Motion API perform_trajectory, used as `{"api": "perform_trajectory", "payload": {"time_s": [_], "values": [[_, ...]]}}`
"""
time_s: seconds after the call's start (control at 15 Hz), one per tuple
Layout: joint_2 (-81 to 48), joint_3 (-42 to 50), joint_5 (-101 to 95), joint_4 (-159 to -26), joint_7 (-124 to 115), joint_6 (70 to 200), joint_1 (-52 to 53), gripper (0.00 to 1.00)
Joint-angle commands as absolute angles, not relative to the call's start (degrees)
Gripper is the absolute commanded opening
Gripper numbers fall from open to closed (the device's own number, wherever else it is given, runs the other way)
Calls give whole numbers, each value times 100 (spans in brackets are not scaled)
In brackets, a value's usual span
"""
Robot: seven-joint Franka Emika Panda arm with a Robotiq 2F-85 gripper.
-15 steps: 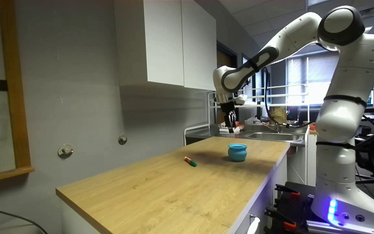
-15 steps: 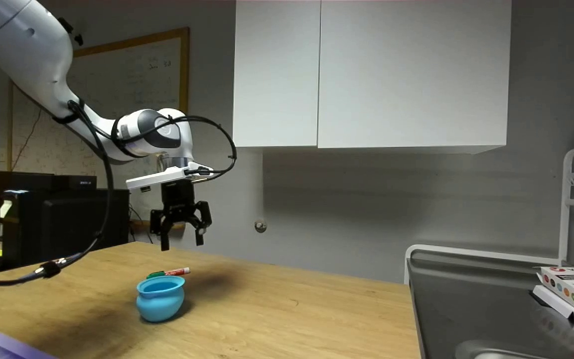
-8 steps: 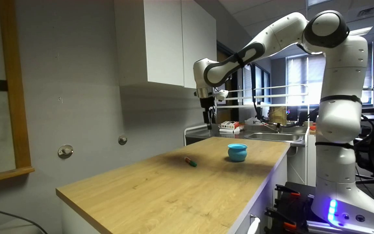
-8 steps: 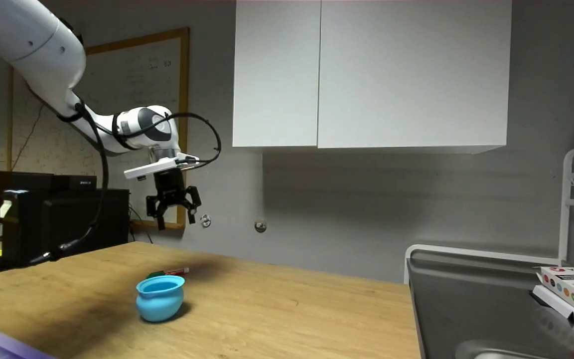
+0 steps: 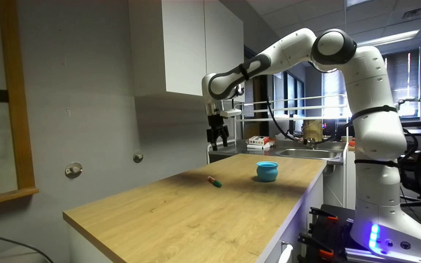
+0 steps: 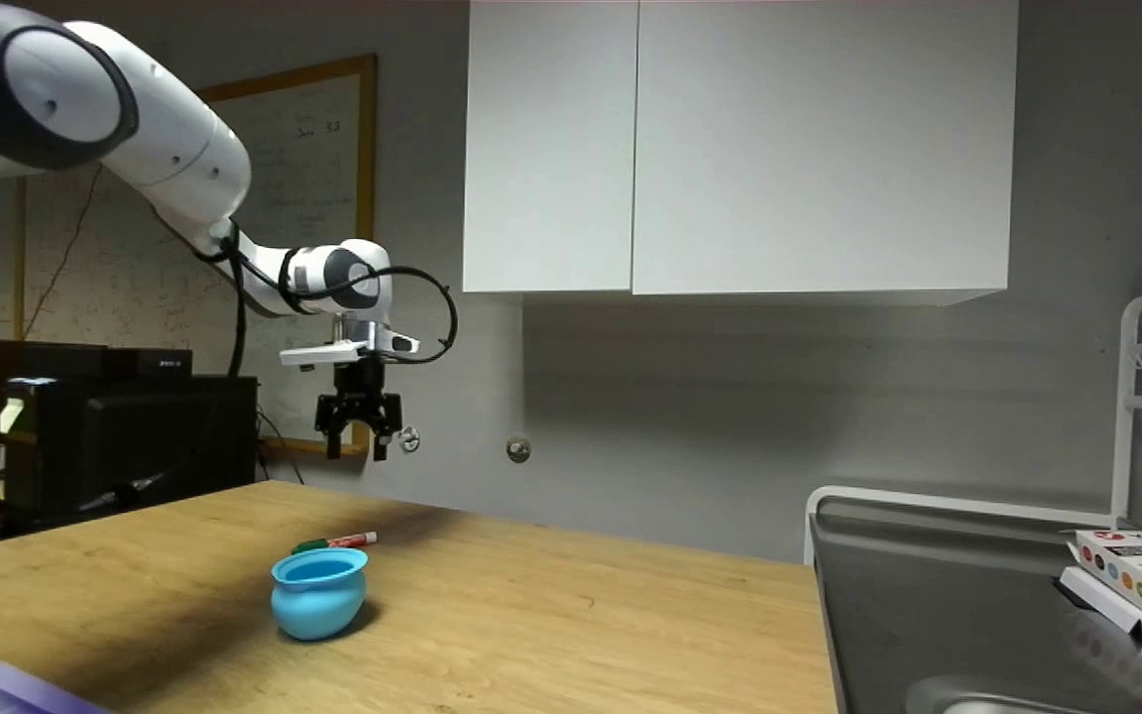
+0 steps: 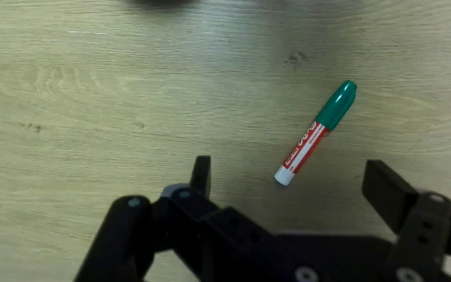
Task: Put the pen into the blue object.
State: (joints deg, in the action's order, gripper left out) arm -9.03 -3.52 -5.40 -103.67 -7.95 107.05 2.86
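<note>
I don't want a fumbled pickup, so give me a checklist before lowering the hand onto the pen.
1. Hand open: ok, jaws apart.
2. Pen lying on the table: ok.
3. Pen unobstructed: ok, whole in the wrist view.
4. Pen square to the jaws: not ok, it slants there.
5. Blue pot upright: ok.
6. Blue pot empty inside: cannot tell, bottom hidden.

Pincer [image 5: 220,145] swung farther out from base [image 5: 397,223] vs. prev., rotated; both fingers [image 5: 213,141] now show apart in ext. view. Elbow [image 5: 331,45] lower, fwd. Shadow [image 5: 194,178] on desk [image 5: 181,219] shifted too.
</note>
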Motion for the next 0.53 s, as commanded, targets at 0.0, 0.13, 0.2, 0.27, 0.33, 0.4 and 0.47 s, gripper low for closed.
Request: {"api": "perform_trajectory", "payload": {"time_s": [0.0,0.13,0.2,0.27,0.33,0.4,0.47], "values": [[-1785,-227,-154,-9625,-1412,10405,292,100],[-2153,-196,11,-9425,-1614,10324,322,100],[-2298,-192,80,-9314,-1700,10257,345,100],[-2426,-194,112,-9180,-1806,10174,387,100],[-2535,-210,188,-9047,-1857,10086,414,100],[-2635,-215,219,-8914,-1934,10001,460,100],[-2709,-219,243,-8792,-1991,9917,507,100]]}}
